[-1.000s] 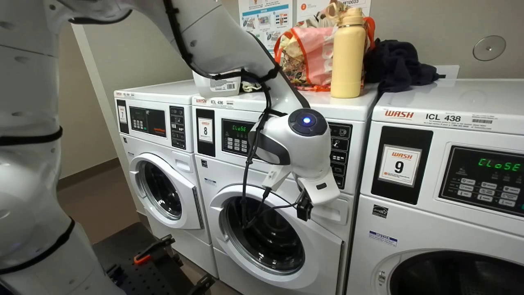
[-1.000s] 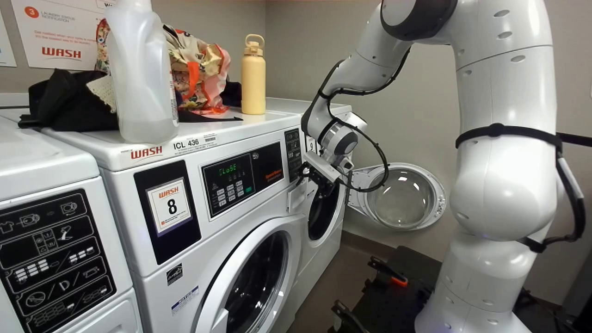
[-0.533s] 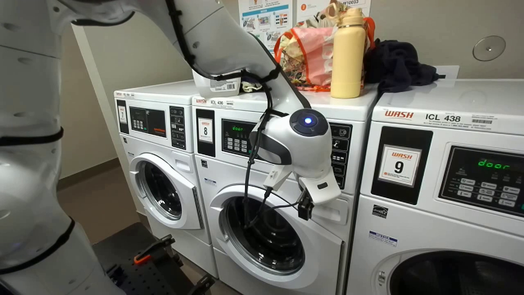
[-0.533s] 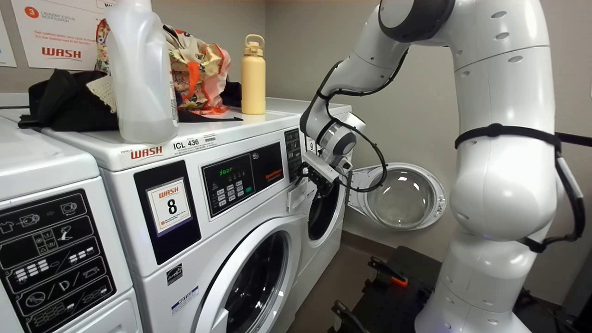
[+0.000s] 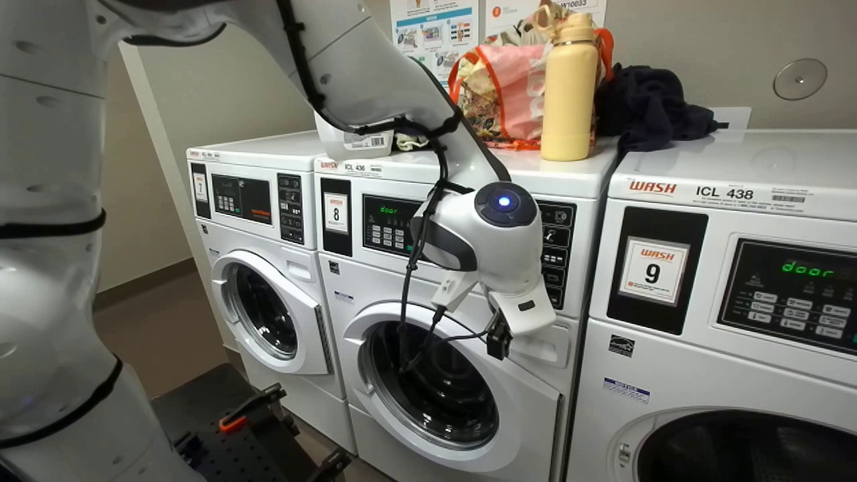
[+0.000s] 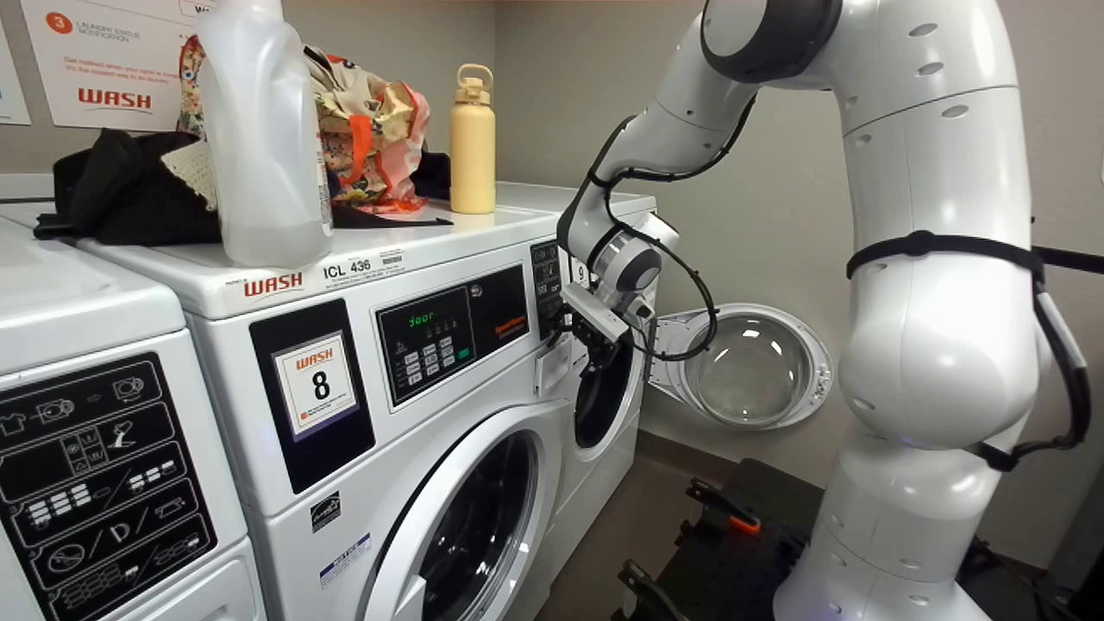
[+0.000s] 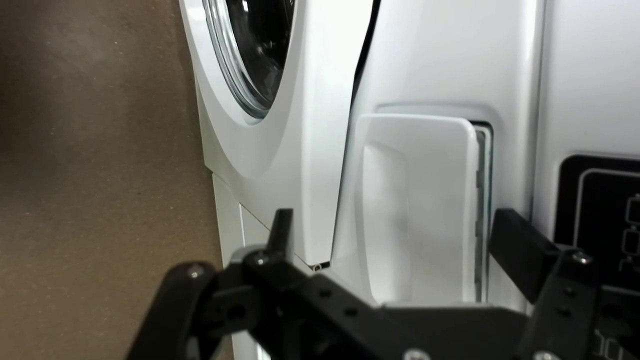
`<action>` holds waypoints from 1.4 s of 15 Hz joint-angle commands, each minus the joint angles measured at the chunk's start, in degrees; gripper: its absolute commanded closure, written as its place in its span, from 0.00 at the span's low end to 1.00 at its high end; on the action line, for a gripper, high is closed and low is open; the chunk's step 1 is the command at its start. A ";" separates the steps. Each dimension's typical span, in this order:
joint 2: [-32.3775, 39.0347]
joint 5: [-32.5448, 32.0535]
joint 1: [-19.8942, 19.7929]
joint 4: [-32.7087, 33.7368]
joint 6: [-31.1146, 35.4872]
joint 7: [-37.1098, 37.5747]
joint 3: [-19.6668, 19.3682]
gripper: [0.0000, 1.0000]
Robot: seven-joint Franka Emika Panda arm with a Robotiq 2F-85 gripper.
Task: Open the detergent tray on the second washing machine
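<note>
The second washing machine, the washer with the "8" card (image 5: 375, 284), shows in both exterior views (image 6: 397, 440). Its detergent tray (image 7: 435, 200) is a plain white drawer front in the wrist view. A narrow dark gap with ribs shows along the tray's right edge, so it stands slightly out of its slot. The tray also shows in both exterior views (image 5: 552, 345) (image 6: 550, 371). My gripper (image 7: 395, 225) is open in front of the tray. Its fingers are wide apart, one on each side of the tray front; I cannot tell whether either touches. The gripper (image 6: 582, 338) is partly hidden by its mount.
The round glass door (image 5: 432, 385) of washer 8 sits just below the tray. Washer 9 (image 5: 669, 361) stands beside it, and its door (image 6: 750, 371) is swung wide open. A yellow bottle (image 5: 569, 100), a bag (image 5: 512, 94) and a jug (image 6: 263, 147) stand on top.
The arm has shifted very slightly, with its upper links moving a little and the gripper staying near the tray. The washers' displays have gone from "CLOSE" to "door".
</note>
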 commanded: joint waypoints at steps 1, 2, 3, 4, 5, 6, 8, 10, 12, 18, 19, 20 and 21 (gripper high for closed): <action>0.74 2.07 -0.21 0.92 0.88 -1.51 0.65 0.00; 0.84 2.17 -0.21 0.91 0.86 -1.49 0.69 0.00; 1.05 2.13 -0.14 0.90 0.94 -1.53 0.74 0.00; 1.19 2.16 -0.14 0.89 0.94 -1.52 0.79 0.00; 1.37 2.27 -0.18 0.92 0.92 -1.57 0.88 0.00; 1.48 2.39 -0.22 0.93 0.90 -1.62 0.96 0.00; 1.78 2.57 -0.24 1.02 0.93 -1.64 1.08 0.00; 2.03 2.76 -0.23 1.06 0.92 -1.62 1.19 0.00; 2.09 2.32 -0.11 0.87 0.81 -1.10 1.05 0.00; 2.01 1.32 -0.02 0.01 0.64 -0.41 0.62 0.00; 2.04 1.02 0.05 -0.12 0.63 -0.18 0.53 0.00; 2.02 0.01 0.30 -0.43 0.51 0.61 0.26 0.00; 2.04 -0.67 0.49 -0.64 0.62 1.06 0.09 0.00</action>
